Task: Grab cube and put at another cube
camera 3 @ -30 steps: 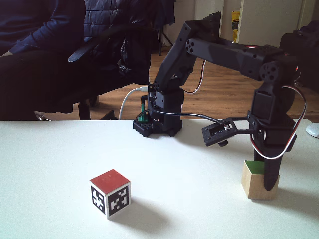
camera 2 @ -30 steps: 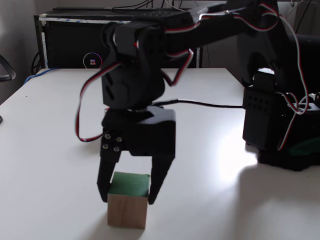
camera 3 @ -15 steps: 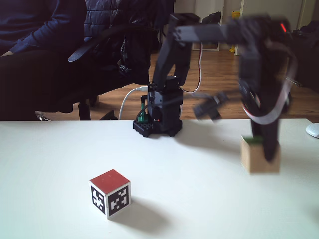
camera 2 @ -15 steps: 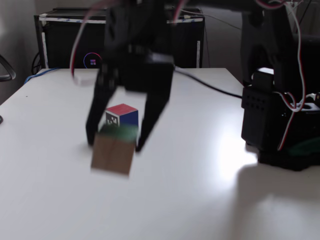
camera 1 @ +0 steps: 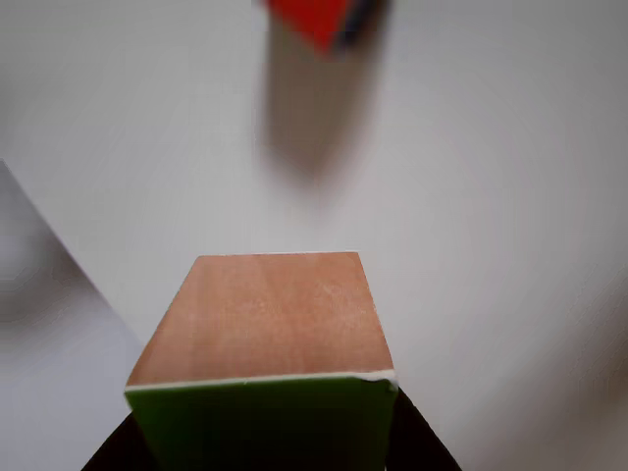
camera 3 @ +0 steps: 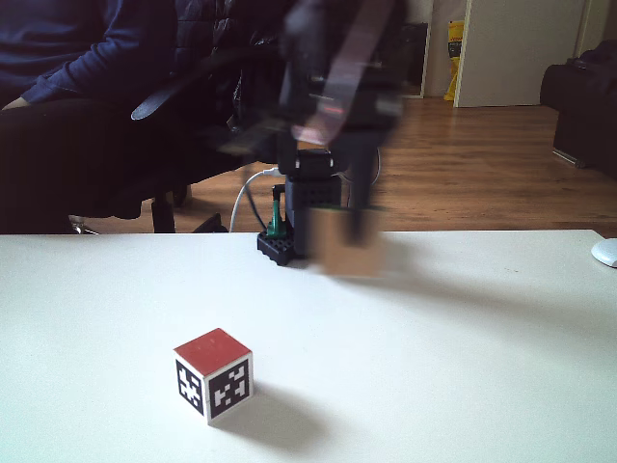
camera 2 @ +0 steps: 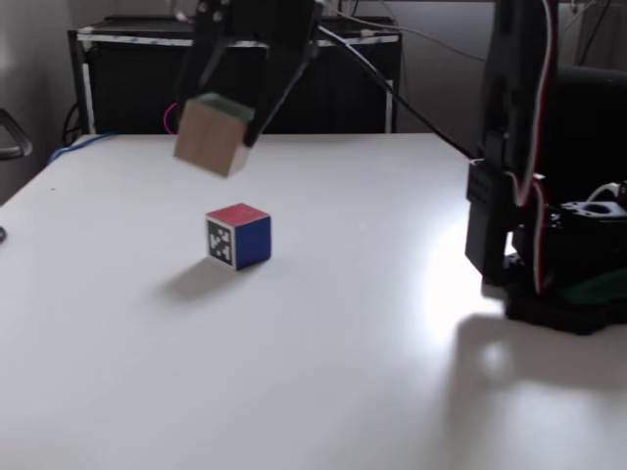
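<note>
Fingers (camera 2: 227,125): two black fingers closed on either side of the cube, carrying it in the air; nothing else in their hold.
Cube (camera 2: 212,134): green face up toward the arm, plain wood faces showing, tilted a little. It hangs well above the desk (camera 2: 323,362), clear of the surface. In the other view the cube (camera 1: 263,358) sits close to the lens, wood face on top, green face toward the bottom edge, dark finger tips at its lower corners.
Second cube (camera 2: 238,235): red top, blue side, black-and-white patterned face; resting flat on the desk. In a fixed view from the far side the second cube (camera 3: 213,373) stands alone, its shadow trailing to the right.
Key relation: in a fixed view the carried cube hangs above the second cube and slightly to its left, toward the back edge of the desk. In the other view a red corner of the second cube (camera 1: 319,22) shows at the top edge, ahead of the held cube, not under it.
Motion blur: in a fixed view the arm (camera 3: 333,68) and cube (camera 3: 345,243) are smeared; exact pose there cannot be told.
Step in hand, as I judge it: carrying, not yet placing.
Next move, as I judge it: bring the cube forward over or beside the second cube, then lower it.
Risk: a tilted cube may land on an edge and tip.
Background: a dark cabinet (camera 2: 137,88) behind the desk; a seated person (camera 3: 67,106) beyond the desk's far edge.
</note>
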Motion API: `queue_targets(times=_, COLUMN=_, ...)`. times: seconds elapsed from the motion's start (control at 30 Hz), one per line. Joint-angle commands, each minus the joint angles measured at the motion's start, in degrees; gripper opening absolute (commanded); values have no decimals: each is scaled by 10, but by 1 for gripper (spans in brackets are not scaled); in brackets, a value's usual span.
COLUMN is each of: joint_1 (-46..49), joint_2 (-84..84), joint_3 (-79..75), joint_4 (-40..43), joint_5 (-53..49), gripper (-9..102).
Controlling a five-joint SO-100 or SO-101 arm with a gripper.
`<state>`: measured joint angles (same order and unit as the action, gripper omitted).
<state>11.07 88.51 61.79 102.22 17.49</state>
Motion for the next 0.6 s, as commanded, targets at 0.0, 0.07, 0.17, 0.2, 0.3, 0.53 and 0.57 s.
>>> queue_targets(times=0.0, joint_1=74, joint_2=38, joint_3=18, joint_4=3, joint_5=-47, gripper=8)
queue_targets(times=0.07, joint_1=112, joint_2=38, joint_3=35, joint_4=2, joint_5=-72, gripper=8)
queue_targets(times=0.17, joint_1=160, joint_2=33, joint_3=47, joint_4=0, joint_5=-103, gripper=8)
queue_targets(times=0.2, joint_1=172, joint_2=31, joint_3=49, joint_4=2, joint_5=-111, gripper=8)
queue_targets(times=0.3, joint_1=200, joint_2=25, joint_3=53, joint_4=10, joint_5=-134, gripper=8)
queue_targets(times=0.53, joint_1=229, joint_2=21, joint_3=60, joint_4=10, joint_5=-160, gripper=8)
queue_targets(times=0.57, joint_1=229, joint_2=20, joint_3=61, joint_4=7, joint_5=-163, gripper=8)
